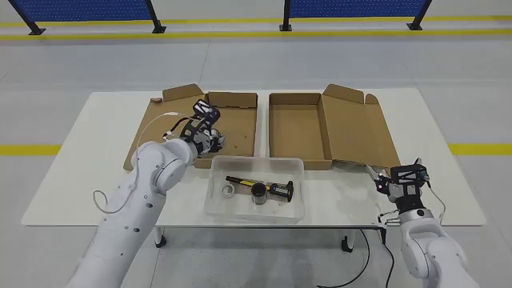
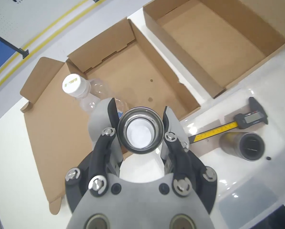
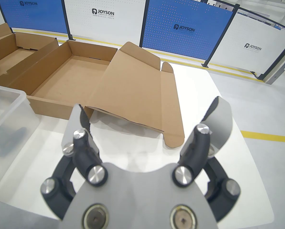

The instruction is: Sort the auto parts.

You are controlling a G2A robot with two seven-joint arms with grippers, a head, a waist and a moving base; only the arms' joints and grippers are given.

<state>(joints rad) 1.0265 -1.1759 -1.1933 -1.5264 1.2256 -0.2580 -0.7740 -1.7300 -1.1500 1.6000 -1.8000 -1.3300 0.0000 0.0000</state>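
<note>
My left gripper [image 2: 140, 110] is shut on a short metal sleeve [image 2: 122, 132], held open end up over the near edge of the left cardboard box [image 2: 123, 72]. In the top view the left gripper [image 1: 210, 133] hangs at that box's [image 1: 240, 124] front left. A clear bin [image 1: 256, 162] holds a yellow caliper [image 2: 216, 131], a second metal sleeve [image 2: 230, 144] and a black part [image 1: 282, 190]. My right gripper [image 3: 148, 107] stands open with nothing between its fingers, raised over the table's right front [image 1: 398, 178].
A clear plastic bottle with a white cap [image 2: 75, 85] stands in the left box beyond the held sleeve. The right cardboard box [image 1: 296, 132] stands open, its lid flap [image 3: 137, 91] spread toward my right gripper. The table edge runs close behind the right arm.
</note>
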